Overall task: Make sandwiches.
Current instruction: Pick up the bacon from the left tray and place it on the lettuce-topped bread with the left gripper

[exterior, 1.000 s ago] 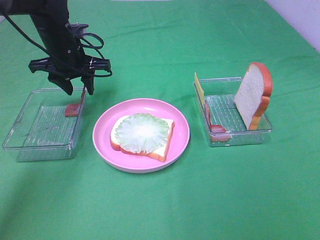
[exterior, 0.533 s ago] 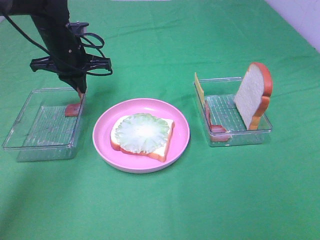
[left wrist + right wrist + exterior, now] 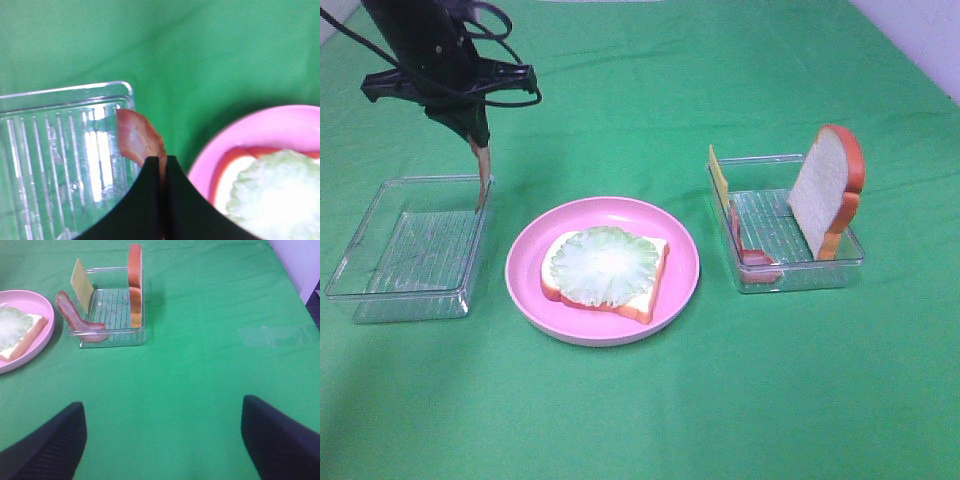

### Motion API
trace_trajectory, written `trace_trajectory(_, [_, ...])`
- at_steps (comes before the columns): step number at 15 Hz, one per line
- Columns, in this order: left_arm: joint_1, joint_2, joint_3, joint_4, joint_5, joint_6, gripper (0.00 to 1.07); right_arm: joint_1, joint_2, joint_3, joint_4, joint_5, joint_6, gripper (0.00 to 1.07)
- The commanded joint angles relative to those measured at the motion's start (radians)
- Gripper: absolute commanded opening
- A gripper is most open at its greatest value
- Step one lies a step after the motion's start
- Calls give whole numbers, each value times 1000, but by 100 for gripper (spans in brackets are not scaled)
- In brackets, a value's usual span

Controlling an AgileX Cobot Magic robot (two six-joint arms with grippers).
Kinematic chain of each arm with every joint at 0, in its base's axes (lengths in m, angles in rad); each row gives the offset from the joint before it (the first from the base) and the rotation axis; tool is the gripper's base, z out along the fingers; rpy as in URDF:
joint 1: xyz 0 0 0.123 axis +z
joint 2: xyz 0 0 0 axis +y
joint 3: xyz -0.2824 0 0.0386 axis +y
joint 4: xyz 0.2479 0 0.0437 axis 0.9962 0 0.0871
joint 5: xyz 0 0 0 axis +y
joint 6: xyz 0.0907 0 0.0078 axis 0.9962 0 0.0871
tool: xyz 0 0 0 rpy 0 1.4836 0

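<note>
- Bacon strip (image 3: 481, 182) hangs upright from my left gripper (image 3: 475, 140), jaws pinched tight on its top end, above the left tray's (image 3: 380, 290) plate-side wall.
- Lettuce (image 3: 605, 265) on the bread slice (image 3: 638, 297) lies to my right, near, on the pink plate (image 3: 525, 255).
- My right gripper (image 3: 162, 437) gapes wide, holding nothing, and is farther off.
- Green cloth (image 3: 720, 400) is flat, and the way across looks free.

The left gripper (image 3: 474, 135), at 10 o'clock from the pink plate (image 3: 685, 258), pinches a bacon strip (image 3: 480, 178) that hangs over the left tray (image 3: 380, 272). On the plate, lettuce (image 3: 603, 263) covers 1 bread slice (image 3: 642, 297). At 3 o'clock, the right tray (image 3: 802, 276) holds an upright bread slice (image 3: 825, 190), cheese (image 3: 718, 177) and a second bacon strip (image 3: 752, 255).
</note>
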Motion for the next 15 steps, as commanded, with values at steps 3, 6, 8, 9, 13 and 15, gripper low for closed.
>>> trace_trajectory(3, [-5,-82,-3,-296,27,159,0,-4,-12,2,0,-12,-14,79])
trace_trajectory(6, [-48,-66,-3,-512,39,310,0,-4,-12,2,0,-12,-14,79])
trace_trajectory(8, [-106,-43,-3,-528,28,334,0,-4,-12,2,0,-12,-14,79])
trace_trajectory(9, [-141,-23,-3,-529,31,333,0,-4,-12,2,0,-12,-14,79])
trace_trajectory(13, [-225,32,-2,-464,69,305,0,-4,-12,2,0,-12,-14,79])
trace_trajectory(15, [-225,34,-2,-339,91,225,0,-4,-12,2,0,-12,-14,79])
